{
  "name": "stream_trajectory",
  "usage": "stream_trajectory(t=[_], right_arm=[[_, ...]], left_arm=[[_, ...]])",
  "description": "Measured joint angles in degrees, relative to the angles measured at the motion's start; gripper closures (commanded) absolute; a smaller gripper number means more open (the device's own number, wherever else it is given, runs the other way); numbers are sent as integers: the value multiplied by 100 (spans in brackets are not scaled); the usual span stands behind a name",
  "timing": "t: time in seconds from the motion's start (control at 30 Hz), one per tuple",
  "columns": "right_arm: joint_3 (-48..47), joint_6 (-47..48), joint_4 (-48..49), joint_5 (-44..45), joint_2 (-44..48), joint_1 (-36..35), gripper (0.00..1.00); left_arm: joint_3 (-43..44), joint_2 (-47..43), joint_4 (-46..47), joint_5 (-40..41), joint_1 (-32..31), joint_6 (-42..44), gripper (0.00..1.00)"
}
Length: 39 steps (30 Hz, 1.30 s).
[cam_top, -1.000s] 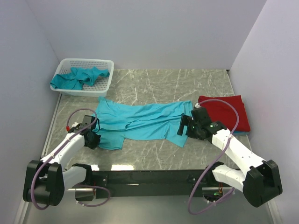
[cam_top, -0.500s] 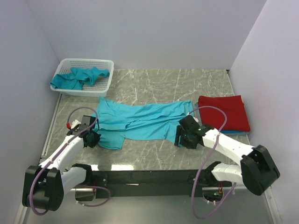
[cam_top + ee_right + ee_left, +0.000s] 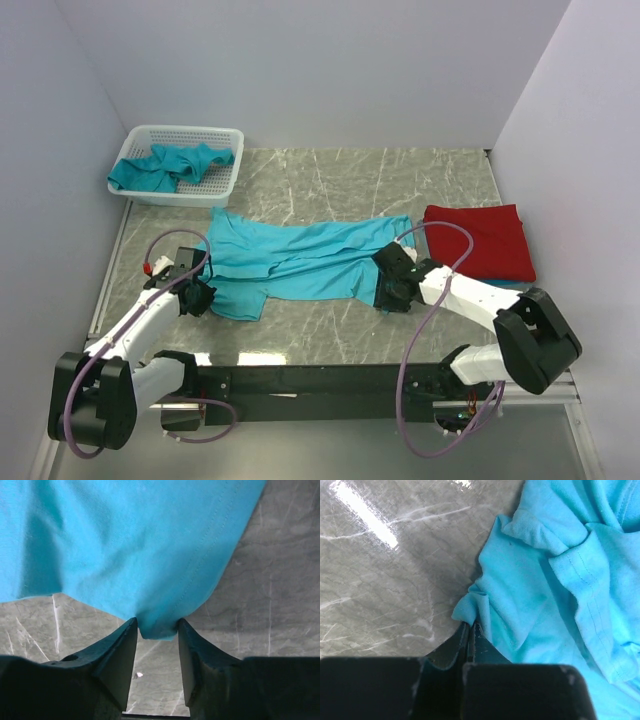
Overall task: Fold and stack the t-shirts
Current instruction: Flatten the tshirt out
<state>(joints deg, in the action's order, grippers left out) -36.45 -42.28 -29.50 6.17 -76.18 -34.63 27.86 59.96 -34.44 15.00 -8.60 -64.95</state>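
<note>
A teal t-shirt [image 3: 300,258] lies spread crosswise on the marble table. My left gripper [image 3: 205,297] [image 3: 470,625] is shut on its near left corner, with a small fold of teal t-shirt [image 3: 545,580] pinched at the tips. My right gripper [image 3: 383,298] [image 3: 157,630] sits at the near right corner. Its jaws stand partly apart, and the corner of the teal t-shirt [image 3: 125,540] hangs between the tips, touching both. A folded red t-shirt [image 3: 480,240] lies at the right on a blue one [image 3: 505,285], of which only a sliver shows.
A white mesh basket [image 3: 185,135] at the back left holds more crumpled teal t-shirts [image 3: 170,165]. White walls close in the left, back and right sides. Bare marble [image 3: 400,180] lies behind the spread t-shirt.
My right gripper has slid left and nearer to the t-shirt's near right corner, and its jaws have narrowed around the cloth. The left gripper has stayed shut on its corner.
</note>
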Motion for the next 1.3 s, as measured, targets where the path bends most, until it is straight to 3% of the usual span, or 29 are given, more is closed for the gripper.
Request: stream_trajectory(t=[0.4, 0.67, 0.83, 1.07, 1.3], right_arm=[[-323, -310, -216, 549, -411, -321, 100], [-807, -35, -758, 887, -72, -328, 100], [-1744, 420, -798, 927, 546, 35, 100], [-2699, 1054, -691, 946, 1307, 804, 100], [-3407, 1495, -730, 1012, 1657, 907, 100]], left_arm=[[-2, -31, 55, 81, 0, 2, 99], [428, -590, -92, 142, 0, 118, 99], [1270, -1108, 94, 146, 0, 225, 99], [2625, -1034, 214, 323, 0, 278, 99], [3512, -1200, 466, 603, 0, 350, 99]])
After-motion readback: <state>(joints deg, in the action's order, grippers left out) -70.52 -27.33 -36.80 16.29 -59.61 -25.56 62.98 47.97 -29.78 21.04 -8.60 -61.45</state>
